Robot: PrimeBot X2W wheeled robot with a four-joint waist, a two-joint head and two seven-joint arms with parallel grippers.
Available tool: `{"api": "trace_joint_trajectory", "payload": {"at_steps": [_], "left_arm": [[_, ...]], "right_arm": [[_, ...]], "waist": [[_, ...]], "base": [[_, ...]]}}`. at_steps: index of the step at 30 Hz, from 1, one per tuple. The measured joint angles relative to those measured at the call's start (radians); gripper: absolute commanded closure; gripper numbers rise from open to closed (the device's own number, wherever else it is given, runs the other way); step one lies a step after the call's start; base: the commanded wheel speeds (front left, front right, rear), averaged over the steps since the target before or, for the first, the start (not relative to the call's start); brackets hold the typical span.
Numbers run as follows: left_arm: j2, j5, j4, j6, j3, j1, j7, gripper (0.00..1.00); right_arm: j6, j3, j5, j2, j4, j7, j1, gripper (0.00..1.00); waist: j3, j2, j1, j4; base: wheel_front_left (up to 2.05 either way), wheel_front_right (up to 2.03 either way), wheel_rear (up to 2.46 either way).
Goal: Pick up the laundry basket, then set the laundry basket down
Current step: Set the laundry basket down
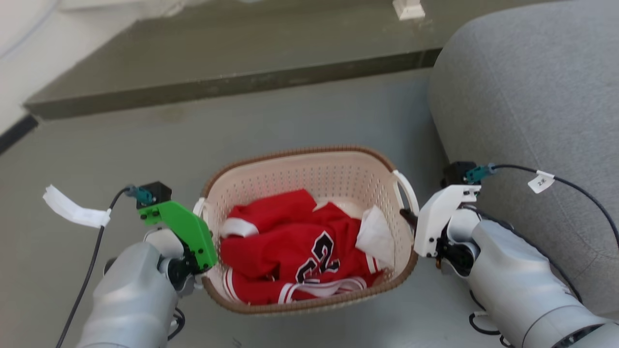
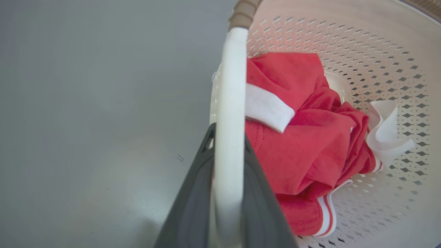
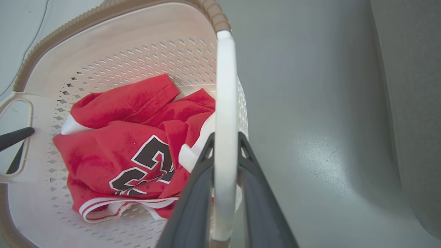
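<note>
The laundry basket, cream and perforated with a brown woven-look rim, sits between my two arms above the grey floor. A red jersey with a black number and a white cloth lie inside it. My left gripper is shut on the basket's white left handle, one dark finger on each side. Likewise, my right gripper is shut on the white right handle. A left fingertip pokes through the far handle in the right wrist view. Whether the basket touches the floor is hidden.
A grey upholstered seat rises close on the right, beside my right forearm. A dark raised step runs across the back, with a pale wall at far left. Grey floor lies open to the left and ahead.
</note>
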Motion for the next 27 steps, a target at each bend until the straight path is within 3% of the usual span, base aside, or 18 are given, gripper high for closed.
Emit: {"api": "trace_joint_trajectory", "payload": {"at_steps": [27], "left_arm": [[0.006, 0.09, -0.082, 0.061, -0.036, -0.195, -0.224, 1.0]], "right_arm": [[-0.03, 0.02, -0.077, -0.033, -0.045, -0.225, -0.2, 1.0]], "waist": [[0.342, 0.0, 0.0001, 0.032]], "base": [[0.0, 0.0, 0.0]]}}
